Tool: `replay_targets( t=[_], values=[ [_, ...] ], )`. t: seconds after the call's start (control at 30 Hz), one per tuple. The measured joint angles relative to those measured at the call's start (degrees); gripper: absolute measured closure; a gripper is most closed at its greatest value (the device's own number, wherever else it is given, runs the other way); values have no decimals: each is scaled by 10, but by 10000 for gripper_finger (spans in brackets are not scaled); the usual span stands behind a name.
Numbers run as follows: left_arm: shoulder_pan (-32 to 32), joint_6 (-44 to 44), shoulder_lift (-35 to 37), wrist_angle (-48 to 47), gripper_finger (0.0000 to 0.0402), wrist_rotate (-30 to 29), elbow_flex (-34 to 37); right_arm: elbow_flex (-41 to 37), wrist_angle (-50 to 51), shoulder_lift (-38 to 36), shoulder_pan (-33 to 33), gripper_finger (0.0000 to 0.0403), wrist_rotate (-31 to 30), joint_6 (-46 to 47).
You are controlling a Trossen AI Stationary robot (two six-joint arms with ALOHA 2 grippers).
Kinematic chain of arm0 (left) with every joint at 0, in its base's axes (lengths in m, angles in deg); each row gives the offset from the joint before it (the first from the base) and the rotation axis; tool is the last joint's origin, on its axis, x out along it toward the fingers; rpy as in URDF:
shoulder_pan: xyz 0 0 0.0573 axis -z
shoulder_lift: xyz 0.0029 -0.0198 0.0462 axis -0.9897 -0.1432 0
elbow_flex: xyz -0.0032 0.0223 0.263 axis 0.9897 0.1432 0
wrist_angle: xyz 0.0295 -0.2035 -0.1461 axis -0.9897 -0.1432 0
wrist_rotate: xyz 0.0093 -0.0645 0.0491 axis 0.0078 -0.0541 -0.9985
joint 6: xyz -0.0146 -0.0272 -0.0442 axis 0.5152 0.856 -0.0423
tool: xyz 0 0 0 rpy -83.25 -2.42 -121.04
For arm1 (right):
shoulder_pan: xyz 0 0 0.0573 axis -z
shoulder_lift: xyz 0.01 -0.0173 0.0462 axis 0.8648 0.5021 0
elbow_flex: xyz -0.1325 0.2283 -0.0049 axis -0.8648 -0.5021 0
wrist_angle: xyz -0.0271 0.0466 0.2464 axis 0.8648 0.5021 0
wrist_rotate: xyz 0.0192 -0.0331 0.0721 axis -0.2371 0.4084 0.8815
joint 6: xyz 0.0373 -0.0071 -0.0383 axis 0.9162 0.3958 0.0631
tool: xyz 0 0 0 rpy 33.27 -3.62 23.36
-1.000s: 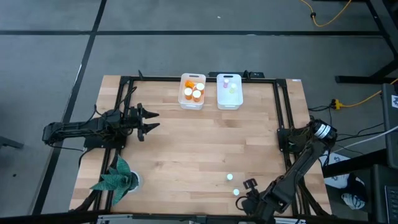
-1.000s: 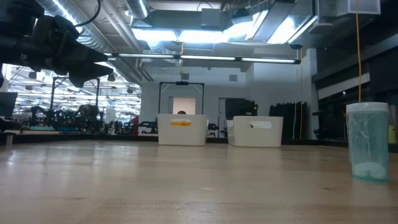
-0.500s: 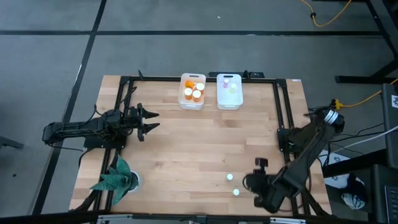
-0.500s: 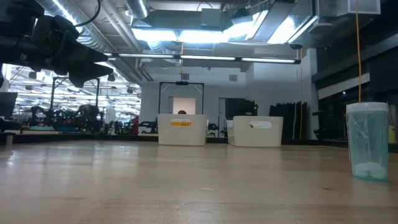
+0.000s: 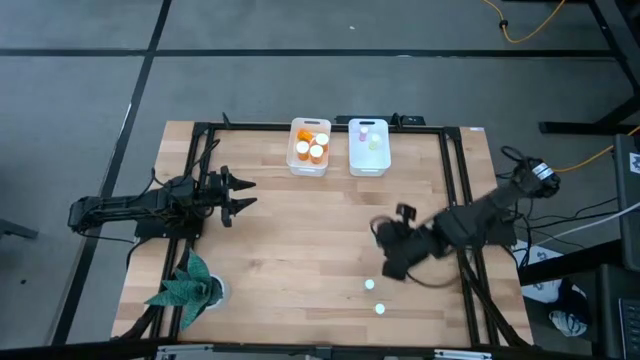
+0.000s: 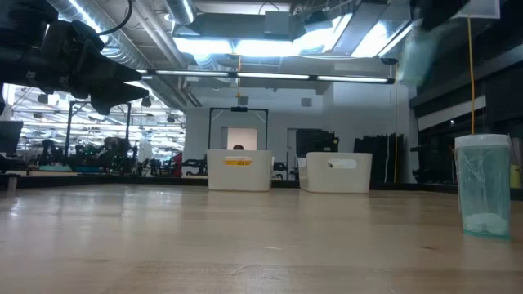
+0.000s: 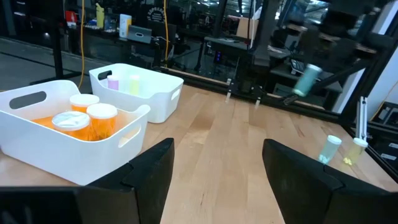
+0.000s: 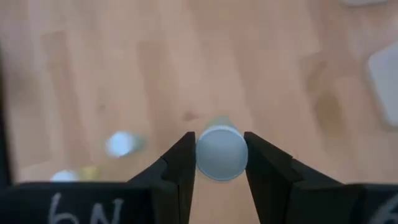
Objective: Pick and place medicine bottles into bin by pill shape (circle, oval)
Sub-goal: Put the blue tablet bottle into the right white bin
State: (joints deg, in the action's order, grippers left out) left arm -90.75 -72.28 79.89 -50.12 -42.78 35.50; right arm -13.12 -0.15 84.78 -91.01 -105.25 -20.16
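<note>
My right gripper (image 5: 388, 250) is shut on a small pale green bottle with a white cap (image 8: 221, 153), over the table's middle right. The bottle also shows in the left wrist view (image 7: 308, 79), in the air. Two more small bottles (image 5: 369, 285) (image 5: 379, 308) stand on their bases near the table's near edge. One of them shows in the low view (image 6: 484, 186). A white bin (image 5: 296, 160) holds orange bottles (image 5: 310, 148), and a second bin (image 5: 384, 160) holds small bottles (image 5: 367, 129). My left gripper (image 7: 217, 180) waits open at the table's left. My right gripper pinches the small bottle between its two fingers (image 8: 180, 163), one on each side of its top by the white cap (image 8: 202, 154). The cap faces the wrist camera. The fingers come from above. The bottle is lifted clear of the table and hangs a little tilted.
A green plant-like object (image 5: 188, 288) sits at the near left corner. A dark frame (image 5: 452, 180) runs around the table's sides. Bare wood lies between the bins and the two standing bottles.
My right gripper has gone from the near right corner, up and toward the table's far and left edges, closer to the bins. The two bottles on the table have stayed where they were.
</note>
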Motion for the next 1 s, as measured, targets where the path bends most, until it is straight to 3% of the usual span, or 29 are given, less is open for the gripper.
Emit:
replay_targets(
  t=[0.37,0.73,1.0],
  values=[
    [0,0,0,0,165,0,0,0,-1,-3,231,283,51,-176],
    [0,0,0,0,165,0,0,0,-43,-1,444,283,85,-247],
    [0,0,0,0,165,0,0,0,-92,27,552,283,126,-283]
  ],
)
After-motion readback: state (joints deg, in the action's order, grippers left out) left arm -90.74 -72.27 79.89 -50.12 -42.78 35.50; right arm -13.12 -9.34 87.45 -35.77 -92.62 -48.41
